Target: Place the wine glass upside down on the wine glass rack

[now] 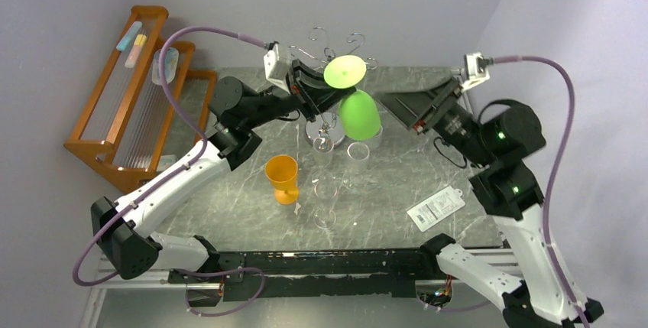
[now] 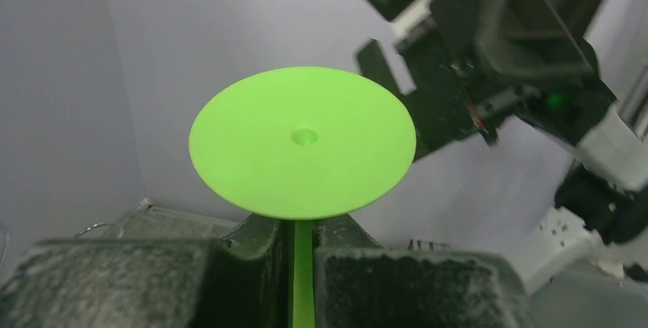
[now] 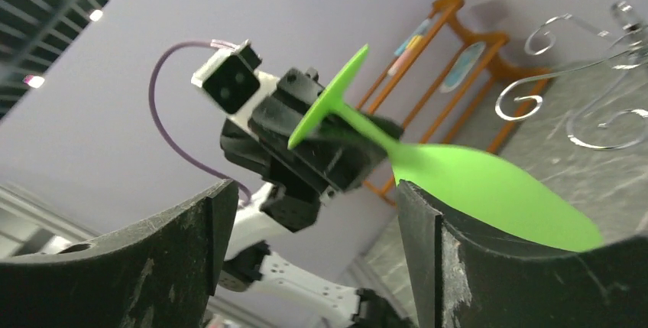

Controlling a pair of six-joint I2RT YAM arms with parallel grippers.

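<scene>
The glass [image 1: 359, 114] is bright green and opaque, with a flat round foot and an egg-shaped bowl. It is held inverted and tilted above the bench [image 1: 397, 183], its thin stem clenched in the left claw [image 1: 325, 92]. It is seen just in front of the chrome wire rack [image 1: 324, 141]; whether the foot touches the curled arms cannot be told. The right claw [image 1: 397, 112] is spread wide and holds nothing, near the bowl.

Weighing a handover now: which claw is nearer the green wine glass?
Left. The left claw is shut on the stem of the green wine glass, foot upward. The right claw hangs open just right of the bowl, gripping nothing.
</scene>
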